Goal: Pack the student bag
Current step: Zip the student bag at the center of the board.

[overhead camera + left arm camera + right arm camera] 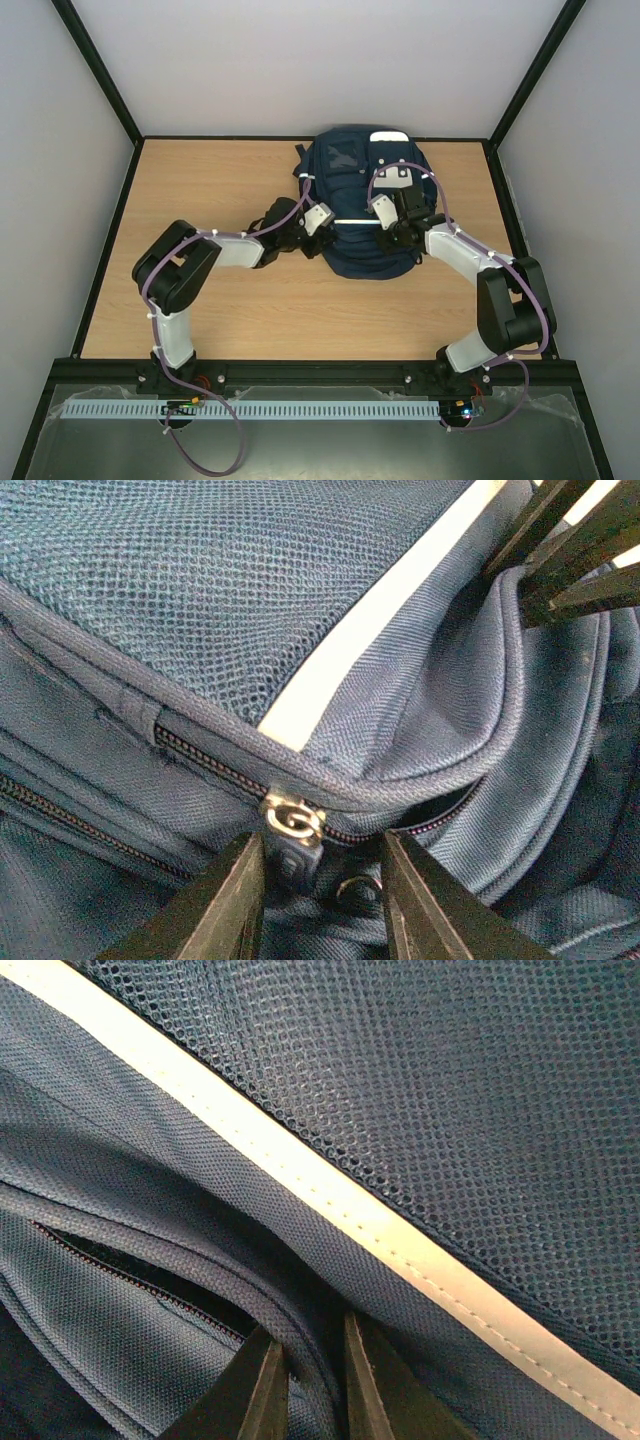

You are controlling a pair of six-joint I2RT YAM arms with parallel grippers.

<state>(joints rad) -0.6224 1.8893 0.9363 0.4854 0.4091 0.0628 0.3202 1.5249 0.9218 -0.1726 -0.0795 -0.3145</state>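
1. Lying on the wooden surface (250,310), the student bag (350,205) sits toward the far edge, a little right of the middle, with both arms reaching onto it.
2. The left pincer (322,238) meets the bag's left flank. In the left wrist view its fingers (225,905) stand moderately apart, straddling a metal zip pull (292,822) without clamping it.
3. The zip pull sits on a zip line just below a white stripe (370,620) and a navy mesh panel (230,570).
4. The right pincer (398,238) rests on the bag's right half. In its own view its fingers (262,1390) stand narrow, pinching a raised fold of navy fabric between them.
5. Left of that fold, a second zip (130,1275) gapes slightly, dark inside.
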